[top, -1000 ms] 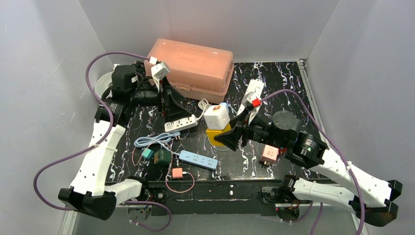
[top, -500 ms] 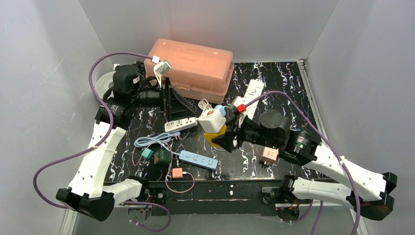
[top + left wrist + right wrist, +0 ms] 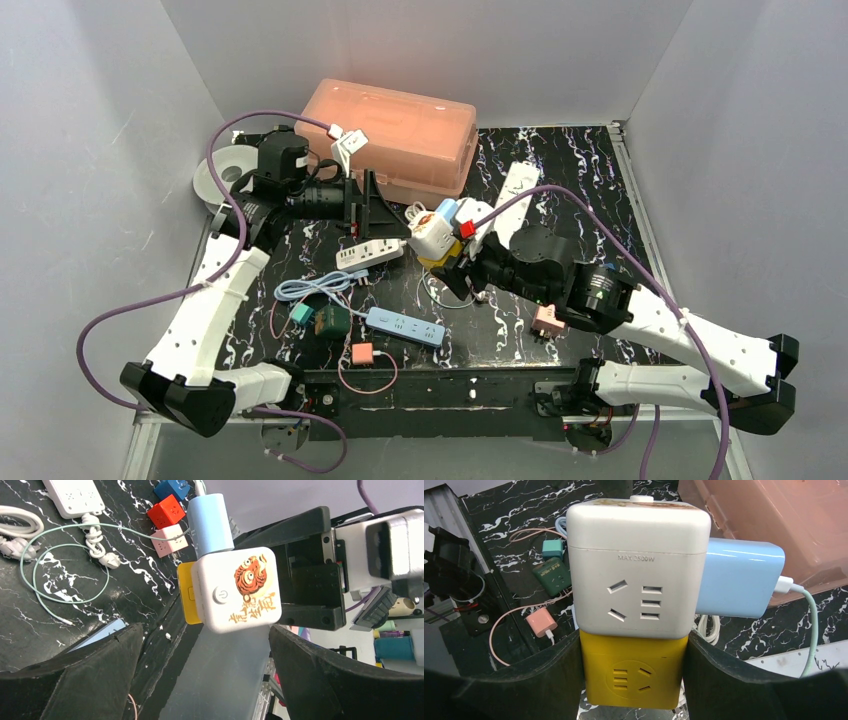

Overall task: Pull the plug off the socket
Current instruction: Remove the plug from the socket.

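Observation:
A white cube socket (image 3: 432, 236) with a tiger print sits stacked on a yellow cube socket (image 3: 437, 258). A light blue plug (image 3: 447, 210) with a pale green cable is plugged into the white cube's side. My right gripper (image 3: 450, 268) is shut on the yellow cube (image 3: 634, 672) and holds the stack above the table; the white cube (image 3: 636, 570) and blue plug (image 3: 739, 577) rise beyond its fingers. My left gripper (image 3: 385, 205) is open and empty, just left of the stack. In its view the white cube (image 3: 237, 587) and blue plug (image 3: 210, 525) lie ahead of the open jaws (image 3: 204, 645).
A pink lidded box (image 3: 400, 130) stands at the back. A white power strip (image 3: 368, 254), a blue power strip (image 3: 405, 326), a green adapter (image 3: 330, 320), a pink charger (image 3: 362, 353) and cables lie front left. Another white strip (image 3: 512, 195) and a pink cube (image 3: 548, 318) lie right.
My right gripper has lifted the cube stack and carried it left and back. My left gripper has swung right toward the stack and stays open.

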Tool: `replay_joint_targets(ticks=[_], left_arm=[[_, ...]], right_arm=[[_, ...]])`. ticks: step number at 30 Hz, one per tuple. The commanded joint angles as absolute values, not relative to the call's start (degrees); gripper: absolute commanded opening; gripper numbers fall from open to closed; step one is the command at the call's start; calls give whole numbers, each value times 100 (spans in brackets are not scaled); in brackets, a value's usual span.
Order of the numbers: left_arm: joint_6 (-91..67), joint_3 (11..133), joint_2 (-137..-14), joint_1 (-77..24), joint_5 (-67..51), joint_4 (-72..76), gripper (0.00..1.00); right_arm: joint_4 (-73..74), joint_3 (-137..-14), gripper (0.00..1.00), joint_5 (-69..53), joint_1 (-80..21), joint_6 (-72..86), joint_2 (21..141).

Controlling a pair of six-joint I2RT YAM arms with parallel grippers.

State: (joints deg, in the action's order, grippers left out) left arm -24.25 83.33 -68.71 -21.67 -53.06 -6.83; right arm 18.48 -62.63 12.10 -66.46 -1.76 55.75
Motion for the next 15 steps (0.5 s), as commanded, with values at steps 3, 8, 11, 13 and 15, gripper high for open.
replay_joint_targets(ticks=[3, 8, 11, 13, 15], left_arm=[[-2198, 8634, -6698, -2505, -4962, -1053, 98], [-2157, 8685, -6649, -2671, -4776, -1065, 98], [-1966, 8610, -6551, -2822, -4640, -1040, 98], [-1942, 8575, -6528, -2919, -4613, -1039, 98], [-1884, 8508, -6491, -3015, -4420, -1039, 98]], right_arm=[[1209, -6746, 1, 1529, -6783, -537, 5704], [1114, -6809, 1, 1517, -6785, -592, 5803], [1069, -6860, 1, 1503, -6790, -593, 5874], [1019, -6880, 1, 1482, -6786, -591, 5912], [979, -6909, 1, 1482, -6793, -596, 5957]])
